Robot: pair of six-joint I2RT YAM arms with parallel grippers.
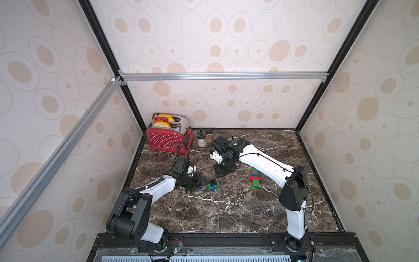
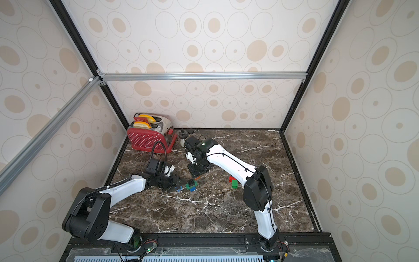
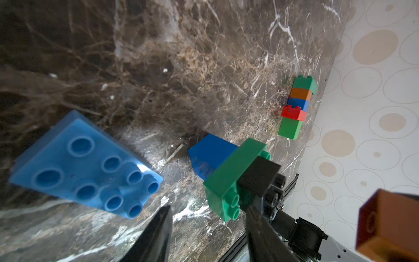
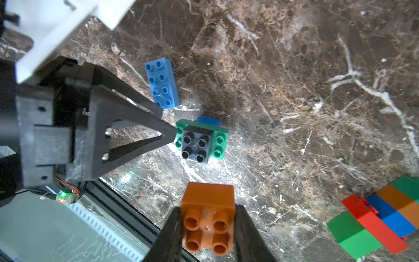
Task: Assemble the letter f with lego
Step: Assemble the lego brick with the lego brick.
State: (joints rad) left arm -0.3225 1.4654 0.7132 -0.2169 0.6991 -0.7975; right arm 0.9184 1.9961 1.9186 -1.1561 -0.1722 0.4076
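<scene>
Two grippers: right gripper (image 4: 208, 211) was clamped on the orange brick (image 4: 207, 199); left gripper (image 4: 169, 122) stood with jaws apart, empty.
Orange brick: square, no long axis, studs turned back toward the wrist.
Stack: black brick (image 4: 196, 145) sat on green oblong (image 4: 219, 140), just off the left gripper's tips, long axis along its reach.
Handling: likely light, stiff, slick; pinch the flat side walls.

I am seeing soft, even light filling the scene in both top views, the patterned walls (image 1: 45, 113) bowing at the edges. Glare is glinting off the marble tabletop (image 4: 127, 179) in the right wrist view. In the left wrist view the light blue oblong brick (image 3: 84, 167) is blurring close to the lens, and the orange brick (image 3: 390, 226) is sitting dark and unfocused.
</scene>
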